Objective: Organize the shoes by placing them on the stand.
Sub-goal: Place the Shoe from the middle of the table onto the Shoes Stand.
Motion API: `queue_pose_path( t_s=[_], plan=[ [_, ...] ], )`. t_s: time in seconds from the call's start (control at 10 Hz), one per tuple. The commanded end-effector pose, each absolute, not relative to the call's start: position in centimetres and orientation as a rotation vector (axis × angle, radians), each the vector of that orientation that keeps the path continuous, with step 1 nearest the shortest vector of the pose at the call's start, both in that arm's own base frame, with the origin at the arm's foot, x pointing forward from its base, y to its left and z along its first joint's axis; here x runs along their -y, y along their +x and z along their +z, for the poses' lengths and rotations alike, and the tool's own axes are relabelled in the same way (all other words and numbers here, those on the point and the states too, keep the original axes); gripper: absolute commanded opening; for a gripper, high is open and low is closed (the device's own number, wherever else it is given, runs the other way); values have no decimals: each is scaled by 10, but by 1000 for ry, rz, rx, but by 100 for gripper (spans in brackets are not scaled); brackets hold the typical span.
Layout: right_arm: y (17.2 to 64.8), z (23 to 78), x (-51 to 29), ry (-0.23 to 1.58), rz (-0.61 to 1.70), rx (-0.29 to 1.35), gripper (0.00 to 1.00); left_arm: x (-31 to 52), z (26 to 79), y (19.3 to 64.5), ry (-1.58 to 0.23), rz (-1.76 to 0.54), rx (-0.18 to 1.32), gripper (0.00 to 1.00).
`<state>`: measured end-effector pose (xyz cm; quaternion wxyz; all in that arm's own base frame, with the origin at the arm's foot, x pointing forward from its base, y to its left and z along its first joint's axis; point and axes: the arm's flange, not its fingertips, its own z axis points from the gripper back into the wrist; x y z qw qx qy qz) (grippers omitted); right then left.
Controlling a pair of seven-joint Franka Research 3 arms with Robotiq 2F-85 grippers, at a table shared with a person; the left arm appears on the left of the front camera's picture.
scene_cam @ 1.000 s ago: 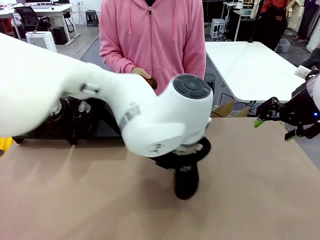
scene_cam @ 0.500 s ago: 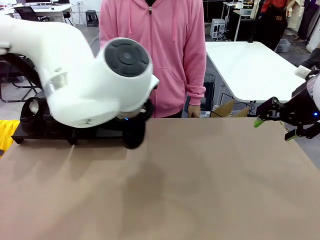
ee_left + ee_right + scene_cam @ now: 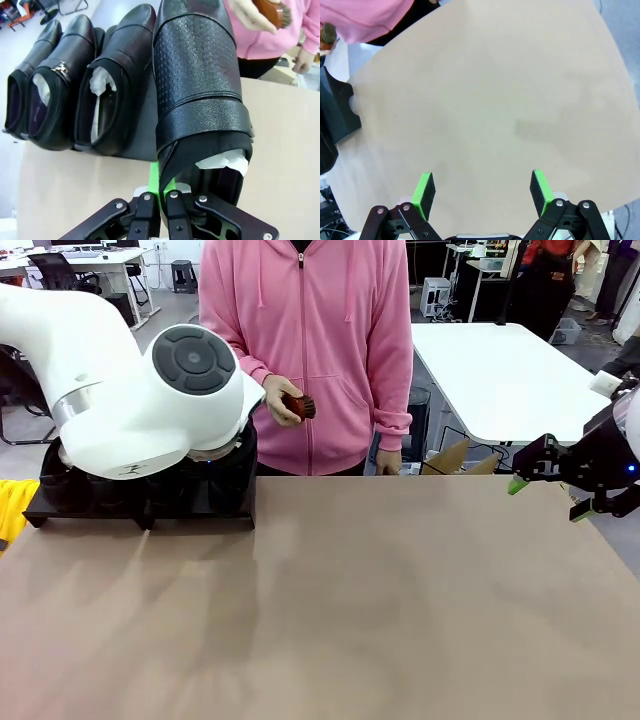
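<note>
Gripping a perforated shoe [image 3: 200,95], left end effector [image 3: 160,207] beside three others [image 3: 90,85].

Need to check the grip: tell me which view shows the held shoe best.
Left wrist view: the held shoe fills the frame, left gripper shut on its heel rim. In the front view the arm hides most of it. Right wrist view gives no clear sight.

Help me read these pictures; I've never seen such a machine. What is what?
Two white robot arms work at a tan table, across from a person in a pink hoodie holding a small brush. The front view comes from a camera between the arms. The other two pictures come from cameras on the wrists. The left gripper is shut on the heel edge of a glossy black shoe, beside three more shoes lined up on a low black stand. The right gripper hangs open over bare table, holding nothing.
</note>
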<state>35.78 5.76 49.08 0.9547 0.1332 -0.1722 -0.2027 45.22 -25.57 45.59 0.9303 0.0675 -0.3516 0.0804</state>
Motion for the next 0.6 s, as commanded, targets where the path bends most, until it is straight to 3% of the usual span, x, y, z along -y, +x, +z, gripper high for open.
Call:
queue_pose_path(
  t_s=[0.0,0.5],
  plan=[
    [358,491,-56,267,-394,356,100,245,455,471,110,172,759,0],
    [358,491,-56,267,-394,356,100,221,449,506,86,175,756,0]
  ],
)
